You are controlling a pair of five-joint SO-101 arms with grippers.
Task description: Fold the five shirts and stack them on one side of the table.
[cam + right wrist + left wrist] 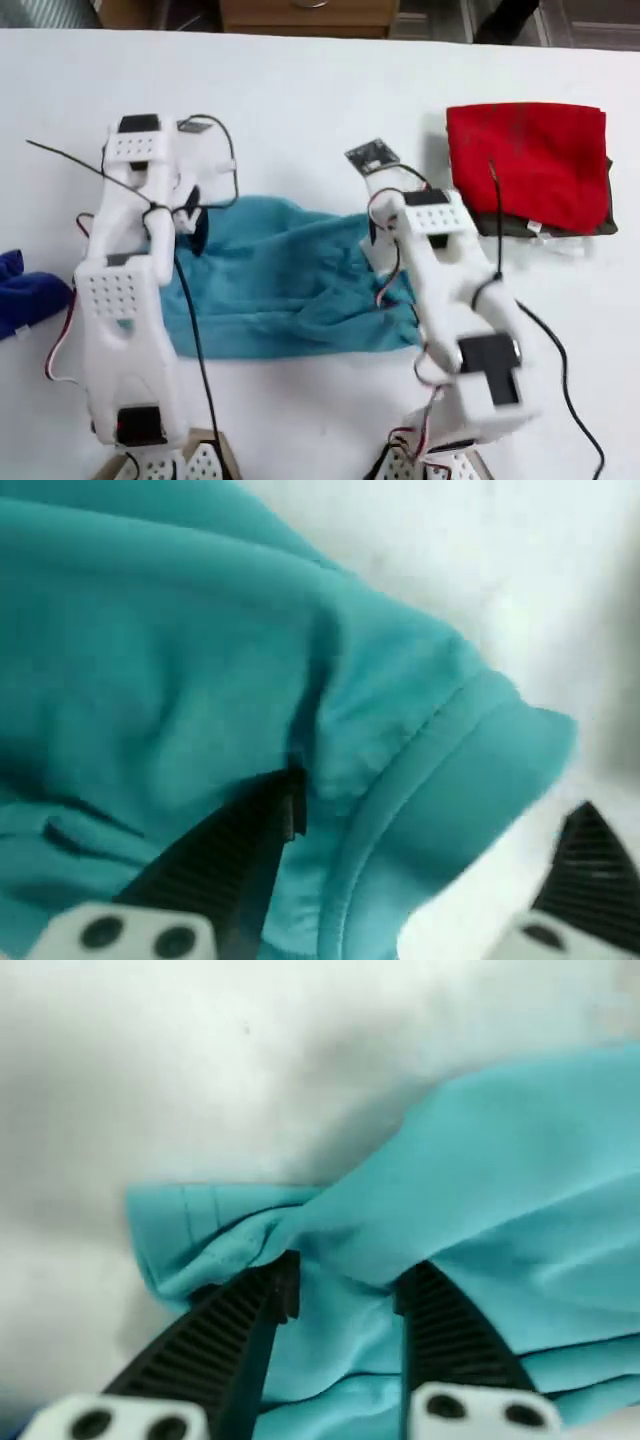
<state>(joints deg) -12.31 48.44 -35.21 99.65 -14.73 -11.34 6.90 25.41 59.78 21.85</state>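
Observation:
A teal shirt (pixel 285 275) lies spread and wrinkled on the white table (pixel 300 110) between my two arms. My left gripper (pixel 195 228) is at its far left corner. In the left wrist view the left gripper (pixel 345 1288) is partly open, with a raised fold of the teal shirt (pixel 480 1180) between its fingers. My right gripper (pixel 376 240) is at the shirt's far right corner. There the right gripper (pixel 440 815) stands wide open over the hemmed edge of the teal shirt (pixel 200 650). A folded red shirt (pixel 525 160) rests on a dark folded one (pixel 520 231) at the back right.
A dark blue shirt (pixel 22 290) lies crumpled at the table's left edge. Black cables run along both arms. Bare table stretches behind the teal shirt and along the front between the arm bases.

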